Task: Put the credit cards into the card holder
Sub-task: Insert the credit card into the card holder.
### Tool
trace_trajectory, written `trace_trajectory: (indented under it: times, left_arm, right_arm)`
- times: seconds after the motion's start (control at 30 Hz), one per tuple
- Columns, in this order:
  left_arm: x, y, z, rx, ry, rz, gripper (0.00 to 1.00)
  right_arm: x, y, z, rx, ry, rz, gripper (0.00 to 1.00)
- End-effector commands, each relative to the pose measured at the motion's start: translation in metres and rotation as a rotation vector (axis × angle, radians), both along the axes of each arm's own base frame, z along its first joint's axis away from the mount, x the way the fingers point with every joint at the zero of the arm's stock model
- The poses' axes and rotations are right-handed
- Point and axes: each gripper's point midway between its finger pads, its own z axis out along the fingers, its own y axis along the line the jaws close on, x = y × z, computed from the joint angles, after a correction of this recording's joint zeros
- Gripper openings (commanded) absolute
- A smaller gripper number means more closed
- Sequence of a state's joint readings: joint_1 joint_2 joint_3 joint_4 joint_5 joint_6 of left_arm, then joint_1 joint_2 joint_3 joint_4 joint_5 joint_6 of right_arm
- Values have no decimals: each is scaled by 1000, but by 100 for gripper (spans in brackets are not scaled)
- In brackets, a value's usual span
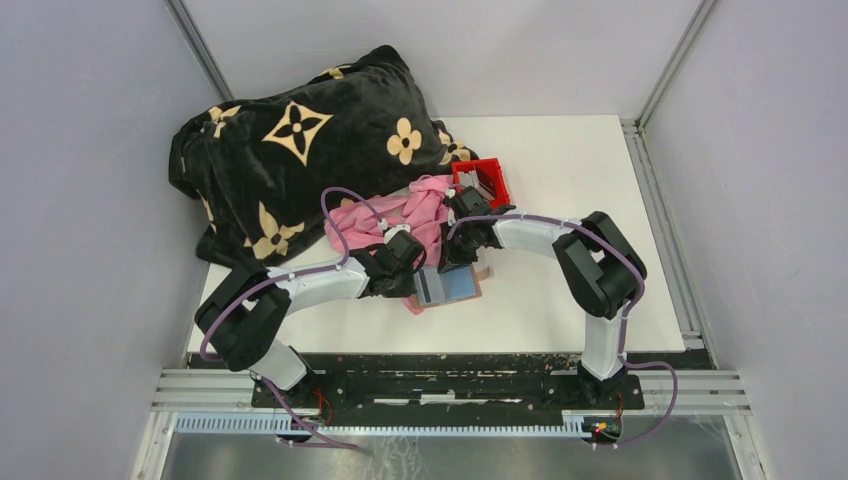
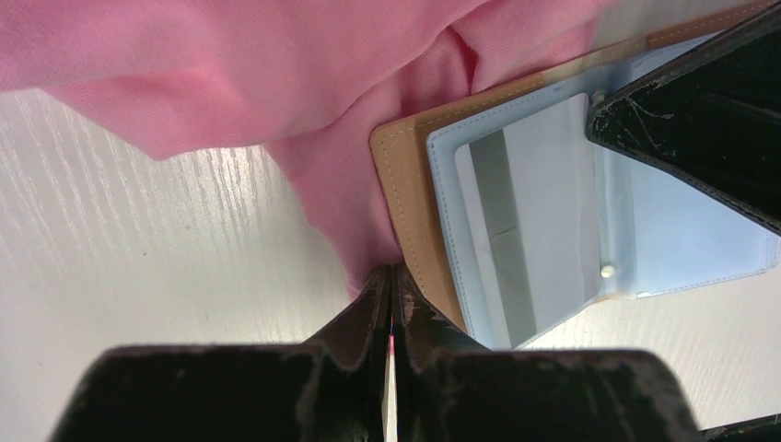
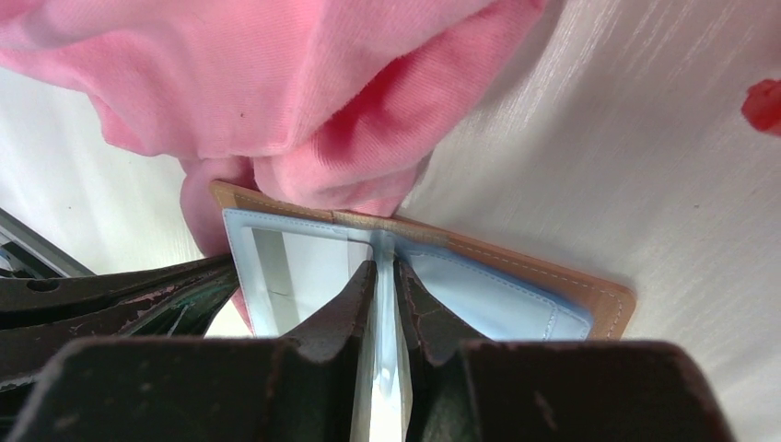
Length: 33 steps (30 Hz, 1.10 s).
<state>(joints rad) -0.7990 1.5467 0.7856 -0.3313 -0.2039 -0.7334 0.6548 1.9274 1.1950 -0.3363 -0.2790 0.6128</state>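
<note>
The card holder (image 1: 458, 286) lies open on the white table, tan leather outside (image 2: 412, 189), light blue inside (image 3: 493, 299). A grey-white credit card with a dark stripe (image 2: 539, 212) sits in its left sleeve (image 3: 304, 267). My left gripper (image 1: 416, 276) (image 2: 391, 273) is shut at the holder's left edge. My right gripper (image 1: 452, 256) (image 3: 385, 269) is shut on the holder's clear inner sleeves at the spine. One of its fingers (image 2: 700, 110) covers the holder's right half. Several more cards (image 1: 481, 183) stand in the red bin.
A pink cloth (image 1: 400, 215) (image 2: 304, 83) (image 3: 304, 92) lies against the holder's far edge and partly under it. A black flowered blanket (image 1: 300, 150) fills the back left. The red bin (image 1: 499, 184) stands right of the cloth. The left gripper's body (image 3: 110, 295) is close beside the right one.
</note>
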Motion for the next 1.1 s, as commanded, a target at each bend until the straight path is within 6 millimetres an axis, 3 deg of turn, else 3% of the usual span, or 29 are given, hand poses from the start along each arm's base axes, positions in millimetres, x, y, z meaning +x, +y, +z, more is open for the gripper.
trace_trajectory:
  times: [0.0, 0.53, 1.07]
  left_arm:
    - [-9, 1, -19, 24, 49, -17, 7]
    - [-8, -6, -20, 8, 59, -36, 7]
    - [-12, -7, -26, 16, 85, -58, 7]
  right_arm:
    - [-1, -3, 7, -17, -18, -4, 18]
    - [-13, 4, 2, 16, 11, -19, 18]
    - [-20, 19, 19, 55, 6, -2, 18]
